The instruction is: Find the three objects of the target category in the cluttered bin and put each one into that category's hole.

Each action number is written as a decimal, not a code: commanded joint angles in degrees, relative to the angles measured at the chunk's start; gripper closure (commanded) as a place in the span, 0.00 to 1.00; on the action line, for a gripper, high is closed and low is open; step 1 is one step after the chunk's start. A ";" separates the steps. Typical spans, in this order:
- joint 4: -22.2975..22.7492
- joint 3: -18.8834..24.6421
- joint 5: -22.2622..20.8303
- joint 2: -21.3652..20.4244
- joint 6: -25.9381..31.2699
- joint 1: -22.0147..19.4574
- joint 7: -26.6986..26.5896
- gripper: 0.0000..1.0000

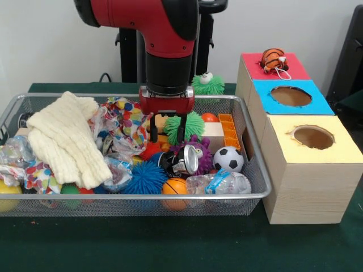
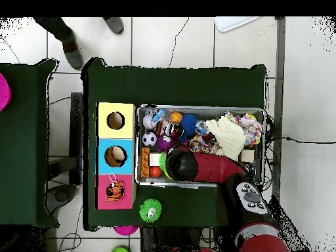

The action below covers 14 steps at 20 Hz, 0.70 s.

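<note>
Counter: dark green cloth counter (image 1: 170,243) carried the silver wire-mesh bin (image 1: 258,195).
Fingers: gripper (image 1: 167,135) fingers were off to the left of the green spiky rubber ball (image 1: 187,126), apparently unclosed.
Advice: you should centre, then squeeze gently.

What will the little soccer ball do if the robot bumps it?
The soccer ball is round and smooth, so it would probably roll. It sits among other toys in the bin, so it likely wouldn't go far. It looks small, probably light, and might slip from the gripper.
</note>
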 commanded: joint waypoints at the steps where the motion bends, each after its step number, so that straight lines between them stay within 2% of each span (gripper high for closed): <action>1: 4.51 4.66 4.52 4.32 -5.94 -0.79 14.52 0.00; 4: 5.66 6.38 5.81 5.41 -7.50 -1.43 14.74 0.00; 10: 10.23 14.62 10.02 6.96 -10.31 -5.35 16.09 0.00; 14: 13.41 21.14 11.50 8.36 -13.30 -10.39 16.51 0.00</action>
